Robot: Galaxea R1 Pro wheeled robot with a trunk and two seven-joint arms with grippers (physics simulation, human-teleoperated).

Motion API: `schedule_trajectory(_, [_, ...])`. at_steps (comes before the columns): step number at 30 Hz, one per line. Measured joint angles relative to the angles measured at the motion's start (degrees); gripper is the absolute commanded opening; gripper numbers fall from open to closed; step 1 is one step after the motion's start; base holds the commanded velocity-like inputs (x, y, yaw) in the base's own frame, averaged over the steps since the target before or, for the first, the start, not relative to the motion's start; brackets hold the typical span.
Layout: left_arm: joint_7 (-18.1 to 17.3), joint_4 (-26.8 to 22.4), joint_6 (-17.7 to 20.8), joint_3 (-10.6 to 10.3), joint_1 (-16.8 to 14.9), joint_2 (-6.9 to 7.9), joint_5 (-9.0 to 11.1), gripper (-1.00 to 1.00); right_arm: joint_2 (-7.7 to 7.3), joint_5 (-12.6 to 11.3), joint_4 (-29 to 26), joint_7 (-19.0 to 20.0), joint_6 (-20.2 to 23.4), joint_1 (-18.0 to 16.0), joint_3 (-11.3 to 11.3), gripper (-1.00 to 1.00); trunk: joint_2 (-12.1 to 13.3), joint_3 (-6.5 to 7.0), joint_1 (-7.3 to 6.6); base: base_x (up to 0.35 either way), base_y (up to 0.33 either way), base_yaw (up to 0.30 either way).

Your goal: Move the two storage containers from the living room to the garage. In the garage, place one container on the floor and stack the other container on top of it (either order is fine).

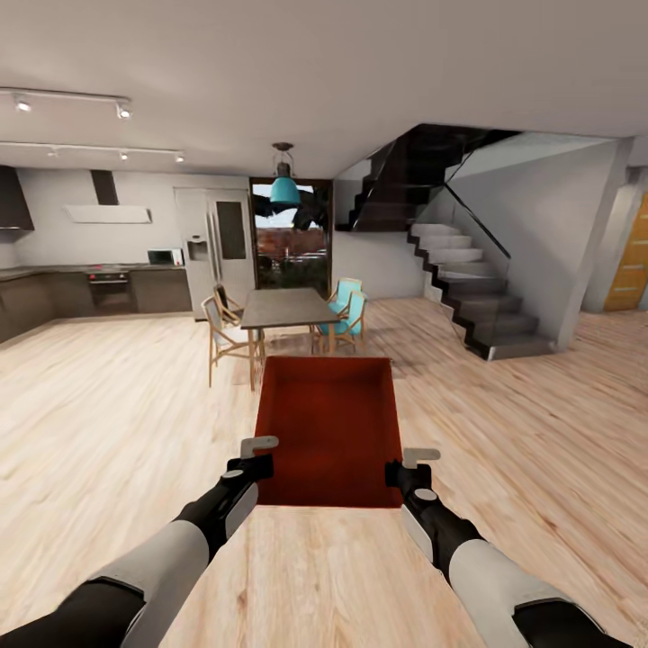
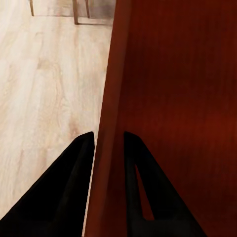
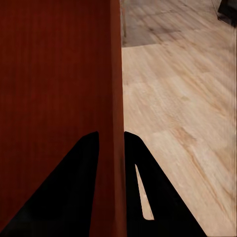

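**Container in transit, two-tool wall grip**

The storage container (image 1: 328,423) hung at 12 o'clock over the wood floor (image 1: 108,423). The left tool (image 1: 256,456) and right tool (image 1: 407,465) each clenched a side wall. It appeared rigid, light and smooth-walled; opposed rim grips suited it.

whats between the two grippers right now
The red-orange open-topped rectangular storage container spans that gap in the head view; left gripper and right gripper each pinch a side wall.
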Motion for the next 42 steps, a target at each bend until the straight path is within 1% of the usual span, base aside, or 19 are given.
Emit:
schedule_trajectory(15, [0.02, 0.08, -0.22, -0.13, 0.01, 0.01, 0.28, -1.00, 0.00, 0.15, -0.05, 0.00, -0.01, -0.01, -0.03, -1.00, 0.00, 0.00, 0.00, 0.326, 0.000, -0.287])
schedule_trajectory(42, [-0.06, 0.09, -0.05, 0.03, 0.00, 0.02, 0.05, -1.00, 0.01, -0.07, 0.03, -0.08, 0.01, 0.00, 0.16, -1.00, 0.00, 0.00, 0.00, 0.326, 0.000, -0.287])
